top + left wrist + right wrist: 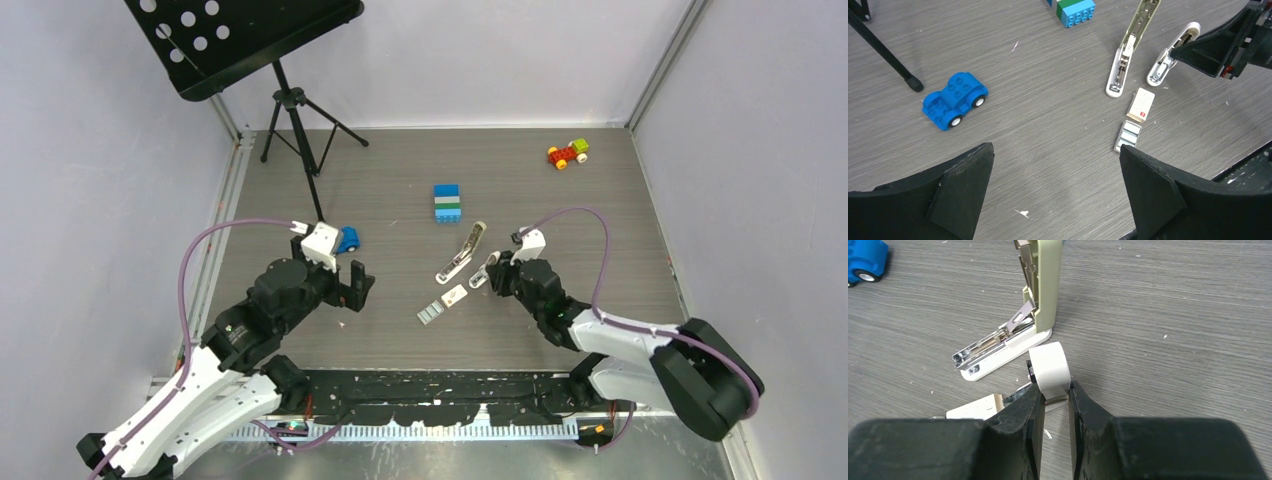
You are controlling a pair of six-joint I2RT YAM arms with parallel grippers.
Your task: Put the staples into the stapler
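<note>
Table [600, 200] carries the stapler [461, 253] at its middle, swung open, with a beige top and white base. Right fingers [1018, 425] clamp a white curved piece [1050, 369]. Left fingers [958, 195] are spread wide, empty. Silvery staples [1128, 136] lie just beside a small white box [1141, 104].

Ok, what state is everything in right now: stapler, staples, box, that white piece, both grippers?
stapler: hinged wide open, not held.
box: lying flat, untouched.
staples: loose beside the box, not loaded.
white curved piece: clamped at one end.
left gripper: open, empty.
right gripper: shut on the white curved piece.
</note>
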